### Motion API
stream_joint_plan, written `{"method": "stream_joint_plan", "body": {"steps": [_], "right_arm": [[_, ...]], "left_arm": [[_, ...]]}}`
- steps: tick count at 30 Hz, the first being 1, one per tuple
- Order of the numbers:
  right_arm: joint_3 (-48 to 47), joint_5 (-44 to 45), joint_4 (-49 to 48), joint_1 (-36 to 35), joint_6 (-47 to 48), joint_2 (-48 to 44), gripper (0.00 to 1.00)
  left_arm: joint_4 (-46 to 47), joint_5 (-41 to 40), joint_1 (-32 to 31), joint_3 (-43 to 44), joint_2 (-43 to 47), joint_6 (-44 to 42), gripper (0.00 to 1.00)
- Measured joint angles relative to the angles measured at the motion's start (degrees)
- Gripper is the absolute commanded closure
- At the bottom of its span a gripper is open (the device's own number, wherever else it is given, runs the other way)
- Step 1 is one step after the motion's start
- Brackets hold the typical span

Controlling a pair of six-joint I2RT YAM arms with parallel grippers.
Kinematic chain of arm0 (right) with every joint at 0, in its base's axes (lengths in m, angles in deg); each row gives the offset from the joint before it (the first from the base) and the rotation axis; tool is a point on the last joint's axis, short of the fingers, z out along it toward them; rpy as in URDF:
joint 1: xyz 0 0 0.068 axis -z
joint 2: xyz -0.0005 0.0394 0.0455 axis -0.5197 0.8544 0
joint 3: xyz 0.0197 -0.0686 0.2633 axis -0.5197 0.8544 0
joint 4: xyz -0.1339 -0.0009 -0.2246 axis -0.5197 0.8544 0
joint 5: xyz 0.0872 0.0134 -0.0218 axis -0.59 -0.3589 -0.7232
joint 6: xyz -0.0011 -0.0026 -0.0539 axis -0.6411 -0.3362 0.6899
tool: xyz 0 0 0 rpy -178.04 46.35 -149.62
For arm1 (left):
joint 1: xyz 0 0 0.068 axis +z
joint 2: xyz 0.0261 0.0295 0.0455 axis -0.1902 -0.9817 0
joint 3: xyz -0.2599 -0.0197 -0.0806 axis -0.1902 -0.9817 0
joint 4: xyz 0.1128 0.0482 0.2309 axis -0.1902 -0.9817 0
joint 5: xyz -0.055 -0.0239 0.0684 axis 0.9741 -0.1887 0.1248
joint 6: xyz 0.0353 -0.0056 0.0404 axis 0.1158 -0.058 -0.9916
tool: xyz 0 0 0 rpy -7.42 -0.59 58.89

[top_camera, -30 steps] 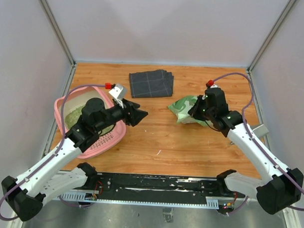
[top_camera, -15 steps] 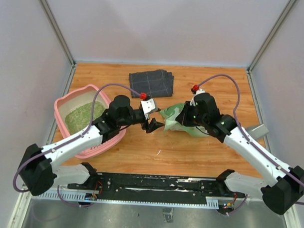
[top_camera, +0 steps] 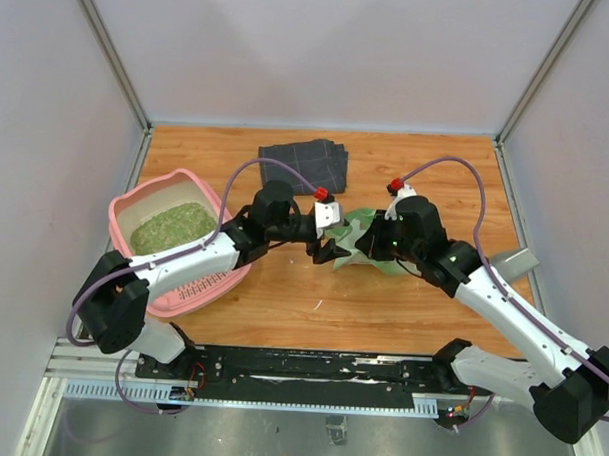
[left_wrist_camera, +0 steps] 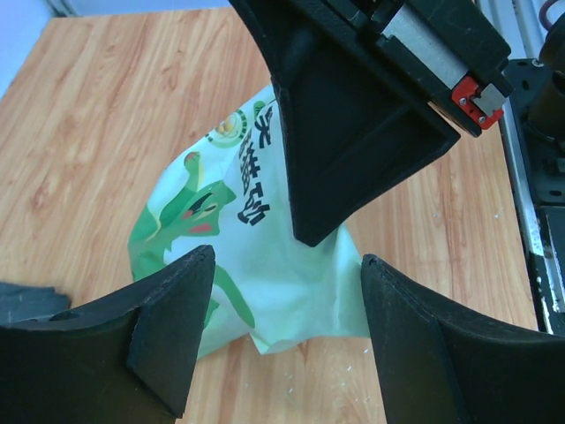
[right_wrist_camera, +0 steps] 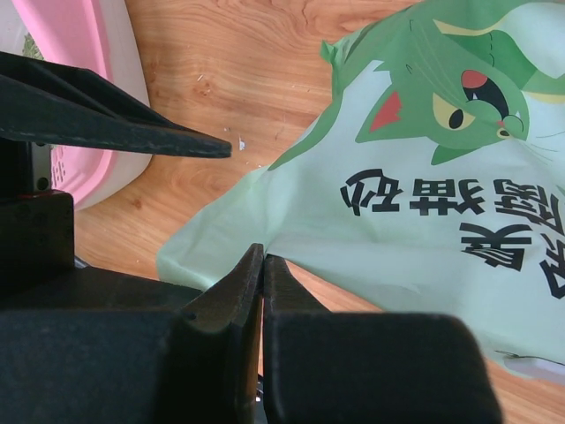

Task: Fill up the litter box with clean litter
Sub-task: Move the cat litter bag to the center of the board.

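Overhead and wrist views, bag handling beside the litter box. The pink litter box sits at the left of the wooden tabletop, with its slotted side facing the arm bases. The clean litter lies inside it as a loose greenish-tan bed across the floor. To the right of the litter box, near mid-table, is the green-and-white printed plastic bag.

The right gripper has its jaws pressed flat together at the bag's near edge, pinching the film. The left gripper reaches past the litter box to the bag. Its jaws are spread wide on either side of the bag's lower corner and grasp nothing.

A dark grey folded cloth lies beyond the bag. A grey metal scoop rests at the table edge farthest from the litter box.
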Motion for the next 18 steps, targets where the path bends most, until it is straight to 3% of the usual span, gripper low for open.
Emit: {"method": "stream_joint_plan", "body": {"steps": [3, 4, 6, 8, 9, 13, 15, 18], "right_arm": [[0.26, 0.07, -0.22, 0.00, -0.02, -0.33, 0.99], [0.26, 0.15, -0.24, 0.00, -0.02, -0.35, 0.99], [0.28, 0.33, -0.24, 0.00, -0.02, -0.35, 0.96], [0.37, 0.66, -0.39, 0.00, -0.07, -0.66, 0.83], [0.46, 0.92, -0.63, 0.00, -0.11, -0.98, 0.71], [0.52, 2.62, -1.46, 0.00, -0.39, -3.56, 0.26], [1.01, 3.50, -2.71, 0.00, -0.22, -6.05, 0.15], [3.41, 4.83, -3.67, 0.00, -0.50, -10.21, 0.10]], "left_arm": [[0.28, 0.66, -0.57, 0.55, -1.29, -0.24, 0.37], [0.33, 0.92, -0.83, 0.63, -1.60, -0.50, 0.46], [0.35, 1.29, -1.40, 0.68, -2.01, -0.94, 0.73], [0.33, 1.44, -2.01, 0.68, -2.34, -1.18, 0.87], [0.26, 1.22, -2.45, 0.68, -2.43, -1.49, 0.96], [-0.24, -1.79, -3.54, 0.68, -2.43, -0.76, 1.00], [-0.31, -4.59, -3.76, 0.66, -2.08, 1.11, 1.00], [-0.31, -9.66, -3.82, 0.66, -0.76, 5.42, 1.00]]}}
